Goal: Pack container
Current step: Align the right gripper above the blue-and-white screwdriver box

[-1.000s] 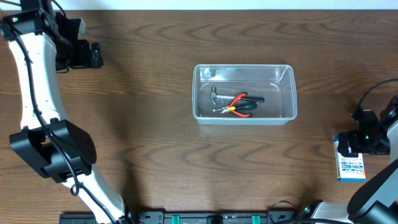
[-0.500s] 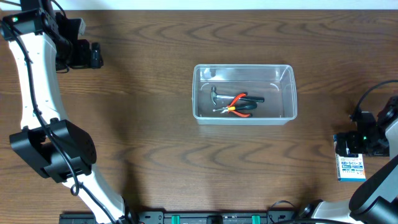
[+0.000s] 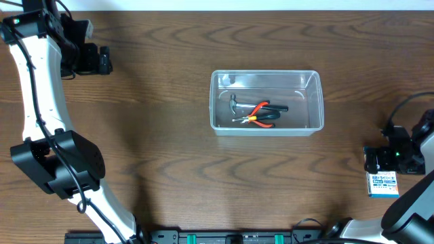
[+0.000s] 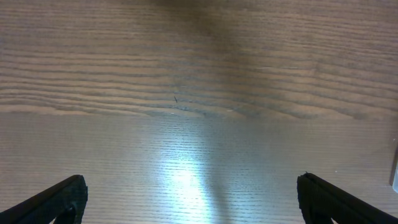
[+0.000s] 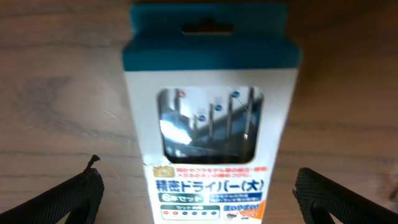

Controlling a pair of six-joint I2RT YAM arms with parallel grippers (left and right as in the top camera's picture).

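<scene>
A dark wood-grain table (image 3: 169, 169) with a bright light glare.

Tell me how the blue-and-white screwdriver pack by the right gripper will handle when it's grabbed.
The screwdriver pack lies flat on the table, so it likely won't roll, but may slide on the smooth wood. Its card body looks thin, probably light and somewhat bendy. The clear window may dent if squeezed there.

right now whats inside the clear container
Inside the clear container: red-handled pliers overlapping a small hammer with a metal head and dark handle. The rest of its floor looks bare. Whatever lies directly under the pliers, including part of the handle, is hidden.
</scene>
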